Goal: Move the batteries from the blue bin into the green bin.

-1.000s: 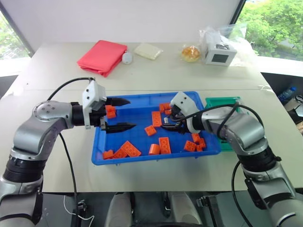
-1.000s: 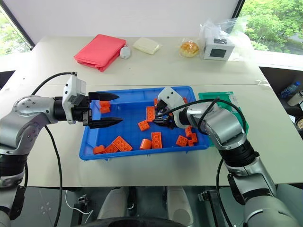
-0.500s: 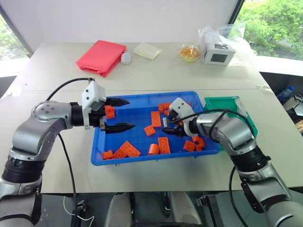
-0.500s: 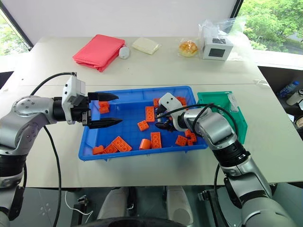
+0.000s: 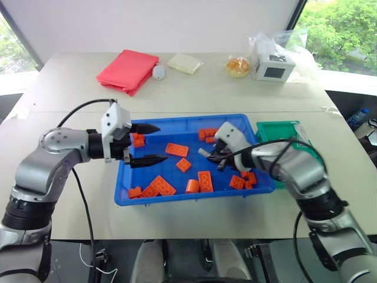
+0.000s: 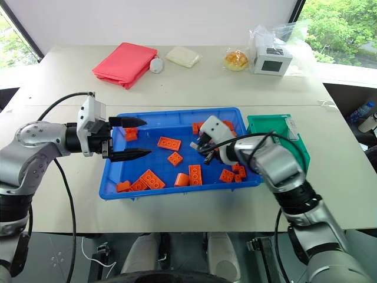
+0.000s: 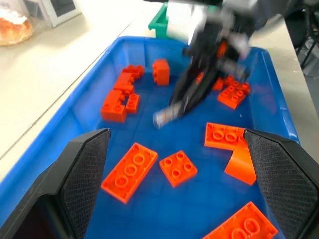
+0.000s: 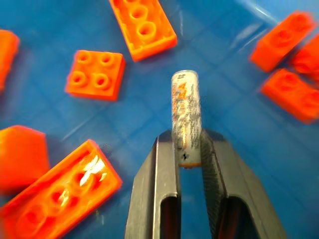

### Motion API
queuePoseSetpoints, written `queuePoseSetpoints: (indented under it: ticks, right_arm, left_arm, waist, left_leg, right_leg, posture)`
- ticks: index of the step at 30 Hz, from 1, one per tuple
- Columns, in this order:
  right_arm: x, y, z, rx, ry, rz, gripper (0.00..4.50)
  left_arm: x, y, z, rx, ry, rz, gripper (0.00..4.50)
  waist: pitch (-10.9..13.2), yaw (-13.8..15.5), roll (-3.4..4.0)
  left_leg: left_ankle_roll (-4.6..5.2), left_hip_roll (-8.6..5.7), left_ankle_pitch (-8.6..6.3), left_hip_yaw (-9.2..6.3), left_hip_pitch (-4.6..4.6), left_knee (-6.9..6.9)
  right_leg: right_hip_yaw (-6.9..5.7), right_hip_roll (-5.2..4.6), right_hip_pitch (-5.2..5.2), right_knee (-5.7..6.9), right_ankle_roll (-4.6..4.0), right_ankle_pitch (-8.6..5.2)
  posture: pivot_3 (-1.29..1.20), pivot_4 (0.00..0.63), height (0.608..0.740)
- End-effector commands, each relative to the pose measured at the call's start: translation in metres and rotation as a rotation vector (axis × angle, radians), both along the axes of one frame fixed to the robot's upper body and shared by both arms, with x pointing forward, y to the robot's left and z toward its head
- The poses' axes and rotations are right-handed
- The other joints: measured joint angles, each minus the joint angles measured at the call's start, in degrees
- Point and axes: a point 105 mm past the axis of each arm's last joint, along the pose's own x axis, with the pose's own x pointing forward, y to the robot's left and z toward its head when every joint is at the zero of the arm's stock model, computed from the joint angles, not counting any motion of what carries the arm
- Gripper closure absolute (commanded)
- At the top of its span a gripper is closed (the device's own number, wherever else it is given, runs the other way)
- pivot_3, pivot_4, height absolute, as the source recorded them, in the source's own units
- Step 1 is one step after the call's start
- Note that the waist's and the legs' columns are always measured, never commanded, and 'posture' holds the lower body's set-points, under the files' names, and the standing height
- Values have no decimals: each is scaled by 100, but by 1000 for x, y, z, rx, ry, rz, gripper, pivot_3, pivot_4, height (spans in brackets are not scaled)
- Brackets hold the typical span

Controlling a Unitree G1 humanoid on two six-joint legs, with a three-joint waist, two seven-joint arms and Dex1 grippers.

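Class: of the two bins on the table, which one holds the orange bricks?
The blue bin, the wide shallow tray; the green bin beside it is smaller and deeper, with no orange bricks visible.

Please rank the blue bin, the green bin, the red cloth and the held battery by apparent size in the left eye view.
1. Blue bin
2. Red cloth, though farther away
3. Green bin, partly hidden by the right arm
4. Battery, clamped in the right pincer

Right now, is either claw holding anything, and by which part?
The right claw grips a battery by one end; the left claw holds nothing.
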Motion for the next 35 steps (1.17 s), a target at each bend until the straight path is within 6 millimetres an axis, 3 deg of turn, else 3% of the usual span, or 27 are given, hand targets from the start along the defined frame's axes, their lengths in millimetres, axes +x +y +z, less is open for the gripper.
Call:
queuePoseSetpoints:
  ticks: [1, 6, 10, 13, 17, 21, 24, 26, 30, 32, 35]
  right_arm:
    - [-14, -34, 51, 80, -87, -73, 4440]
    - [-22, -97, 83, 147, -85, -299, 4440]
    - [-32, -137, 80, 85, -79, -423, 4440]
    - [-37, -150, 70, 58, -62, -463, 4440]
    - [-32, -155, 64, 21, -96, -479, 2428]
    - [-30, -159, 71, -28, -162, -412, 360]
    - [-36, -171, 84, -149, -268, -246, 360]
    - [-45, -189, 90, -238, -288, -121, 360]
    - [-59, -220, 91, -322, -208, 1, 360]
    - [-69, -224, 91, -298, -130, 67, 360]
    - [-67, -224, 94, -267, -130, 95, 360]
  left_arm:
    - [-1, 1, 8, -8, -50, -3, 0]
    - [5, 6, -2, -1, -38, 20, 0]
    - [10, 2, -4, -10, -32, 14, 0]
    - [13, -1, -3, -14, -33, 1, 0]
    - [17, -1, 0, -4, -44, -9, 0]
    - [19, 4, 5, 15, -58, -13, 0]
    - [15, 18, 13, 45, -54, -9, 0]
    - [7, 40, 21, 89, -31, -8, 0]
    - [1, 76, 31, 165, 10, 33, 0]
    - [2, 89, 36, 179, 13, 70, 0]
    - [-1, 98, 39, 196, -10, 87, 0]
  waist:
    - [0, 8, -1]
    - [0, -13, 0]
    - [0, -11, -1]
    - [0, -18, -2]
    - [0, -52, -1]
    - [0, -31, -1]
    - [1, -25, -1]
    - [3, -26, -3]
    - [4, -46, 3]
    - [4, -44, 6]
    - [4, -44, 6]
  left_leg:
    - [0, -1, 0, -1, 0, 0]
    - [0, -1, 0, -1, 5, 0]
    - [2, -1, -1, -3, 5, -5]
    - [2, -1, -1, -3, 6, -5]
    - [2, -1, -1, 3, 9, -3]
    - [2, -2, -1, 0, 9, -3]
    - [3, -2, -2, 1, 5, -5]
    - [6, -3, -3, 2, 6, -5]
    - [6, -2, -4, 8, 12, -7]
    - [6, -1, -4, 11, 18, -7]
    - [6, 1, -3, 11, 19, -4]
  right_leg:
    - [0, -1, 1, -1, -1, -1]
    - [0, 0, 6, -4, -15, -8]
    - [0, 1, 5, -5, -14, -8]
    - [1, 2, 6, -6, -13, -8]
    - [8, 2, 4, -4, -11, -6]
    - [7, 3, 6, -4, -4, -4]
    - [6, 2, 3, -6, -3, -6]
    - [5, 3, 4, -8, 1, -8]
    - [5, 2, 4, -8, -6, -14]
    - [5, 0, 9, -7, -9, -15]
    - [5, 0, 9, -6, -11, -14]
  posture:
    - [0, 150, 736]
    - [0, 150, 736]
    - [0, 150, 736]
    - [0, 150, 736]
    - [0, 150, 736]
    - [0, 150, 736]
    - [0, 150, 736]
    - [0, 150, 736]
    - [0, 150, 736]
    - [0, 150, 736]
    - [0, 150, 736]
